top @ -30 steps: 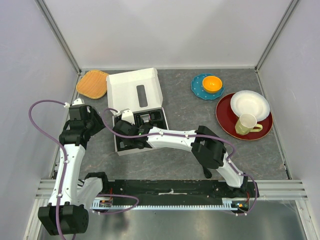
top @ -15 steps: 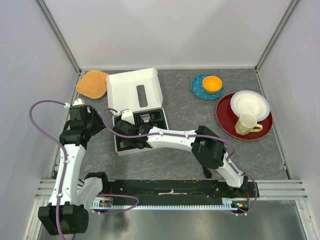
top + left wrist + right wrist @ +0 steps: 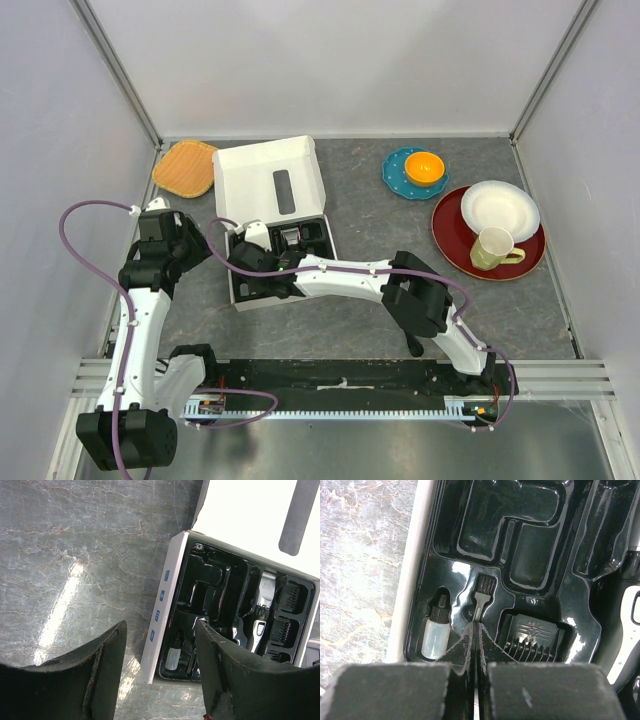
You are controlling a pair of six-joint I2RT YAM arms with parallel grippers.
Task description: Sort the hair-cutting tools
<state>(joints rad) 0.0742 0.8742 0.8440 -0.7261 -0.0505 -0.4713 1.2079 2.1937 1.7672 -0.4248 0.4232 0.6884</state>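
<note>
Right claw point(image 3: 476, 626) is closed, tips pinched on the tail end of the cleaning brush point(image 3: 483, 586) handle. The brush lies in its narrow slot at the near-left of the black moulded tray point(image 3: 480, 525), between the small oil bottle point(image 3: 434, 640) and a comb guard point(image 3: 532, 640). We can't tell if it's fully seated in the slot or sitting slightly proud.

Clipper point(image 3: 261, 602) lies in its long recess to the right, with three more comb guards point(image 3: 291, 596) in pockets beside it. The big L-shaped recess is bare.

Left claw point(image 3: 160, 630) is open, holding nothing, and hovers over the table point(image 3: 75, 555) just beside the left wall of the white box point(image 3: 165, 600).

Handling, our read:
- The brush is very light, thin, stiff, glossy plastic, so it can twist or slip out of a tip pinch.
- The handle is the only sane grab; the bristles are soft and give no purchase.
- The slot looks tight, so we keep any move straight in line with it. A skewed handle could catch the tray lip or knock the oil bottle.
- The tray is thin moulded plastic and likely flexes, so the left claw may need to steady the box.
</note>
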